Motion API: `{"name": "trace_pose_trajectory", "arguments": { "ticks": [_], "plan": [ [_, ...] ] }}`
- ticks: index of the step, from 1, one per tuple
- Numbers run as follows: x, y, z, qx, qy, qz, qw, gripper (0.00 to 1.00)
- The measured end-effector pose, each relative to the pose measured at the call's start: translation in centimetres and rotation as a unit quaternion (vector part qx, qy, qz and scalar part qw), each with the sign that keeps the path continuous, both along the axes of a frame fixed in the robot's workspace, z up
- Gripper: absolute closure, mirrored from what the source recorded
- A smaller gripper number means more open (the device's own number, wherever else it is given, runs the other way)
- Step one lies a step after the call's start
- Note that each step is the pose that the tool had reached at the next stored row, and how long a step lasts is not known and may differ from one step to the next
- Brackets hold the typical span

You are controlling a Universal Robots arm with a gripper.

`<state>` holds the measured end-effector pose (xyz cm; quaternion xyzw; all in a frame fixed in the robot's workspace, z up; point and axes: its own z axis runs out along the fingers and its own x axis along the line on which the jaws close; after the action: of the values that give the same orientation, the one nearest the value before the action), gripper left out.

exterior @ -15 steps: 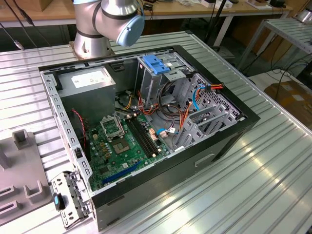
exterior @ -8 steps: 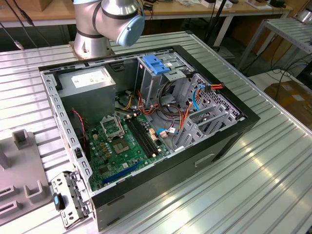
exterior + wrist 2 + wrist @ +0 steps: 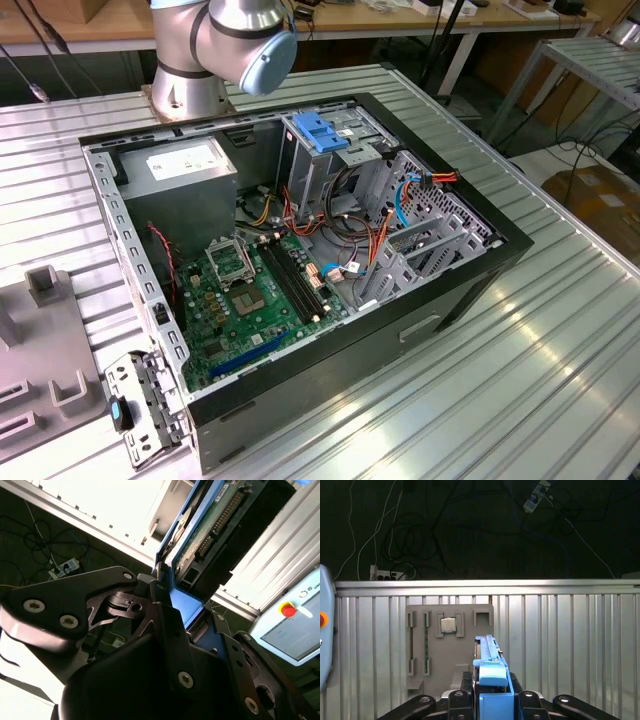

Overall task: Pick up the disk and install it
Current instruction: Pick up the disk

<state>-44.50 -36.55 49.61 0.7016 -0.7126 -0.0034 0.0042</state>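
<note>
Second wrist view: the hand is clamped on the disk. Its fingers grip the blue carrier rail at one end, and most of the drive overhangs beyond them.

Risk, as judged: the plastic rail could flex and let the drive pivot or slip. Loose cables inside the computer case could snag it near the bay.

Pose: in the first wrist view the hand points downward with the disk edge-on, above the ribbed surface and near a grey parts tray.
</note>
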Motion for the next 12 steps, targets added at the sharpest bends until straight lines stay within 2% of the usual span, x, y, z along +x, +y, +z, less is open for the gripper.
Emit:
{"name": "trace_pose_trajectory", "arguments": {
  "ticks": [12],
  "plan": [
    [1.31,0.0,0.0,0.0,0.0,0.0,1.0,0.63]
  ]
}}
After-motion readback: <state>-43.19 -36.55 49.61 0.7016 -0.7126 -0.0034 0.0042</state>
